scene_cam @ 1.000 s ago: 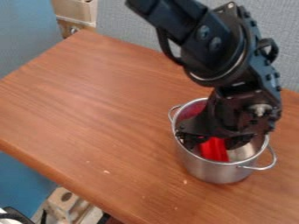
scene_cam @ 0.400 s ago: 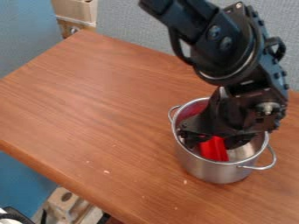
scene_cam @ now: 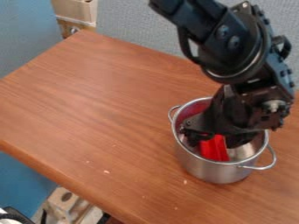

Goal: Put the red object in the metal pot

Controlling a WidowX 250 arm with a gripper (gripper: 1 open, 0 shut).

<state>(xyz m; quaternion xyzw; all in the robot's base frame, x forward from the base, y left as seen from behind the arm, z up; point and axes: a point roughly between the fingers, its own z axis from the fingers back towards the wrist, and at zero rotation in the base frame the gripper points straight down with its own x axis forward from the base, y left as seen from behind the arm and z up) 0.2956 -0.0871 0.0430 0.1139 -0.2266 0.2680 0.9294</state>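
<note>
Just under the black gripper [scene_cam: 219, 138], jaws wide: small bright red plastic bar [scene_cam: 214, 147], lying inside shiny round steel pot [scene_cam: 222, 166] on wooden table [scene_cam: 93, 96].

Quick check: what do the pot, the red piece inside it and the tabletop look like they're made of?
Metal pot: shiny steel by its bright reflections. Red object: probably plastic, uniformly saturated colour; too blurred to be sure. Table: reddish-brown wood or wood-look laminate, grain streaks showing.

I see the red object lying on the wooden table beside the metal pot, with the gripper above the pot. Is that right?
Not quite. The camera view shows the red object inside the metal pot, not on the wooden table beside it. The gripper is indeed at the pot, reaching into its mouth.
</note>
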